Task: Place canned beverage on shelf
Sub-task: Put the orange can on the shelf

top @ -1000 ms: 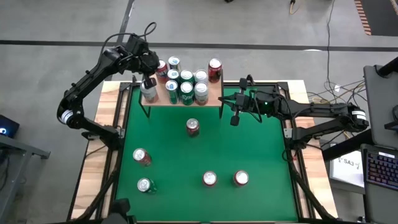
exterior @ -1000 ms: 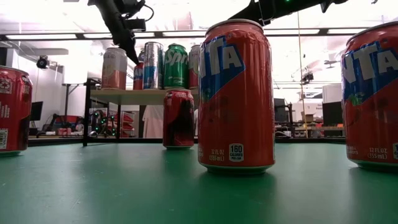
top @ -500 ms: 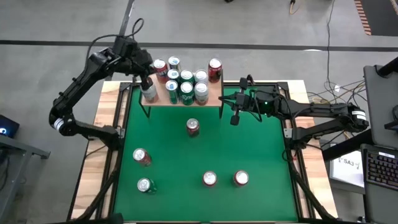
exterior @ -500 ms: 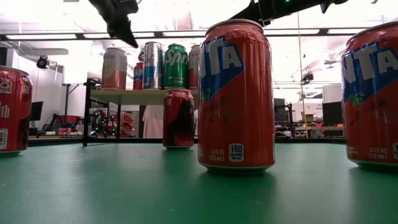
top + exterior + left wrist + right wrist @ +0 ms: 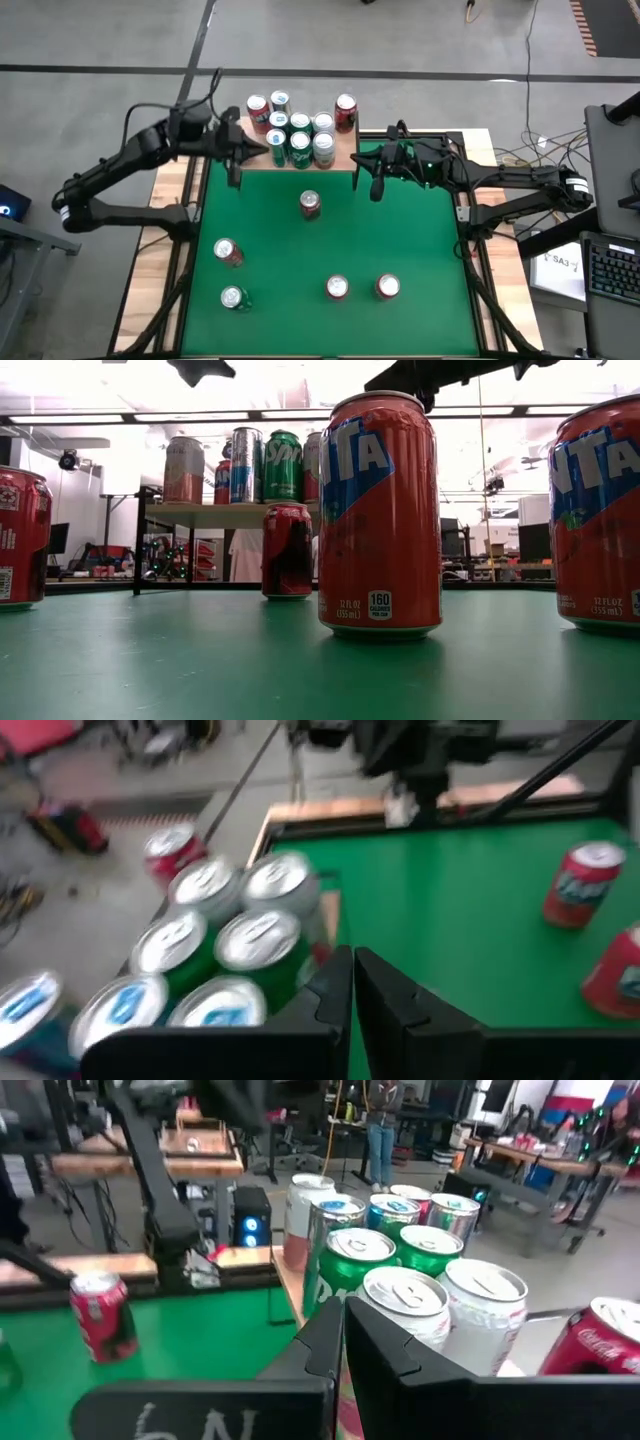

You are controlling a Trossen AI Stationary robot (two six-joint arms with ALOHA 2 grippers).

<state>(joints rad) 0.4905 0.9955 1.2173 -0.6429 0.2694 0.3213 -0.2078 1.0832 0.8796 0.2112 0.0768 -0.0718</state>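
Observation:
The shelf (image 5: 347, 146), a light-wood board on thin black legs, stands at the table's far edge and carries several upright cans (image 5: 300, 138). A pale pink-and-silver can (image 5: 184, 470) stands on its base at the shelf's left end (image 5: 170, 510). My left gripper (image 5: 248, 150) is shut and holds nothing. It hovers above that left end and points toward the table's right; its fingers (image 5: 352, 982) show beside the can tops (image 5: 258, 935). My right gripper (image 5: 374, 186) is shut and holds nothing, held above the table just right of the shelf, with the can tops (image 5: 410, 1292) ahead of its fingers (image 5: 340, 1342).
Several loose cans stand on the green table: a red one (image 5: 310, 204) just in front of the shelf, two at the left (image 5: 227, 251) (image 5: 234, 297), and two near the front edge (image 5: 337, 288) (image 5: 387, 287). The last two loom large in the low view (image 5: 380, 510).
My left gripper, shut throughout, has risen from beside the pale can at the shelf's left end. It has drawn back toward the table's near side and tipped from pointing steeply down to nearly level. The can stays upright on the shelf. My right gripper has rolled a little in place.

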